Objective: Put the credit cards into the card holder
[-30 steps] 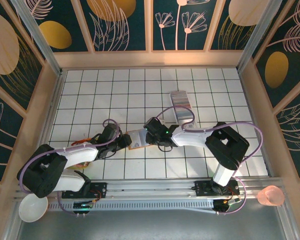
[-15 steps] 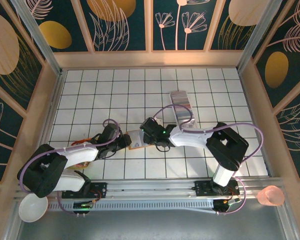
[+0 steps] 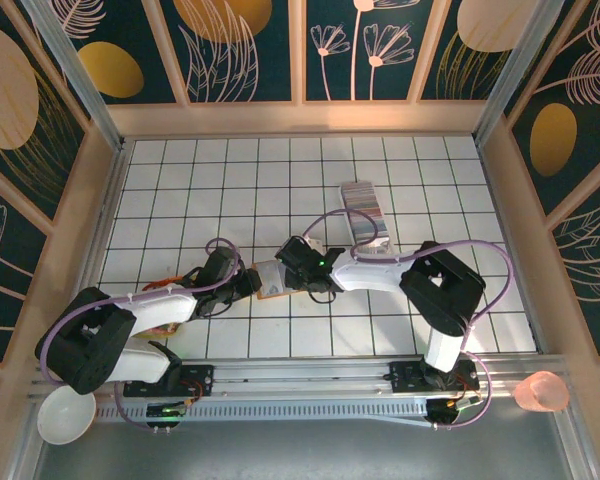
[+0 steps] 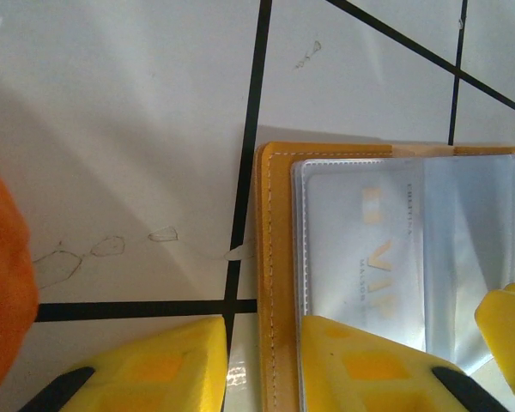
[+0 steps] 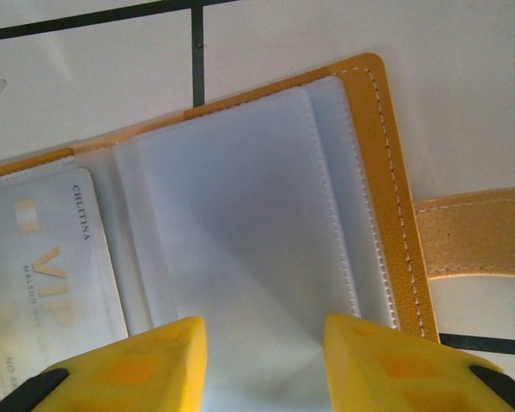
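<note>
The card holder (image 3: 273, 279) is lying open and flat on the tabletop (image 3: 180, 180), just in front of the two arms and squeezed in between their tools. Its tan stitched border is framing clear plastic sleeves (image 5: 240, 215), and one pale card marked VIP (image 4: 369, 249) is already sitting inside a sleeve. The clasp tab (image 5: 481, 233) is sticking out flat from the right edge. The credit cards (image 3: 364, 210) are standing on edge in a long row well apart from the holder, farther back and to the right.

The left tool (image 4: 262, 343) is standing spread across the holder's stitched edge, with one yellow finger over bare tabletop and the other over the sleeve. It is pinching nothing. The right tool (image 5: 262, 343) is also spread, with both fingers hanging over the empty sleeve and nothing between them.

The holder is looking light and floppy. The leather is likely to slide on the smooth tiles and the sleeves to buckle, so one tool should probably be pinning down the stitched border or the tab while the other works. The cards are looking stiff, thin and slick. A card is probably best pinched across its flat faces near a short end, leaving the other end free to slide into the sleeve mouth. A skewed card could catch on the plastic lip.
</note>
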Motion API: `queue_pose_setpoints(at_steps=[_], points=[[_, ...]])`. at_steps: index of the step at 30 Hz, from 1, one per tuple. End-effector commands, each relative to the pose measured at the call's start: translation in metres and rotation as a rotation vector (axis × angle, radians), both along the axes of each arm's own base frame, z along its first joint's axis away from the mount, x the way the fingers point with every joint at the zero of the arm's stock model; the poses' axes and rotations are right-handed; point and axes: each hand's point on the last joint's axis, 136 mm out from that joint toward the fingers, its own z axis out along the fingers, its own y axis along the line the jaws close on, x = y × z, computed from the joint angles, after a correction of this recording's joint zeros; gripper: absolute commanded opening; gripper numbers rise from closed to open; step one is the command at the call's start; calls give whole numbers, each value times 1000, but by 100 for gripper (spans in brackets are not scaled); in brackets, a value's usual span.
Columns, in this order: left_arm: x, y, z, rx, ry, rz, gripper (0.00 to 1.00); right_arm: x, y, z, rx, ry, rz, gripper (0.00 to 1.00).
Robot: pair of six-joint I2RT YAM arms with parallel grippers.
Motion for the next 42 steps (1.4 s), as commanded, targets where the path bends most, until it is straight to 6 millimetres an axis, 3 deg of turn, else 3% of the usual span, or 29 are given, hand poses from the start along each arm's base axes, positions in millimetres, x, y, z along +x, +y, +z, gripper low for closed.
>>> queue_pose_setpoints(at_steps=[1,11,22,29,34,37,42], points=[[-9,-6,-15,-3,49,-44,27,-5,-7,-11,-52,13,-6,41],[-11,-6,-17,-5,55,-49,22,-5,27,6,107,9,25,42],[-8,-6,-12,-18,39,-34,19,-9,44,9,189,22,44,41],[-8,-7,-11,-21,34,-35,18,-8,17,20,80,-37,-5,41],[-9,-7,-11,-19,29,-41,18,-10,1,14,31,-42,-34,42],[-9,-5,-12,-13,30,-43,18,-7,-4,11,-4,-49,-44,49],[-12,-5,-14,-11,37,-47,18,-4,-2,6,-24,-53,-33,49]])
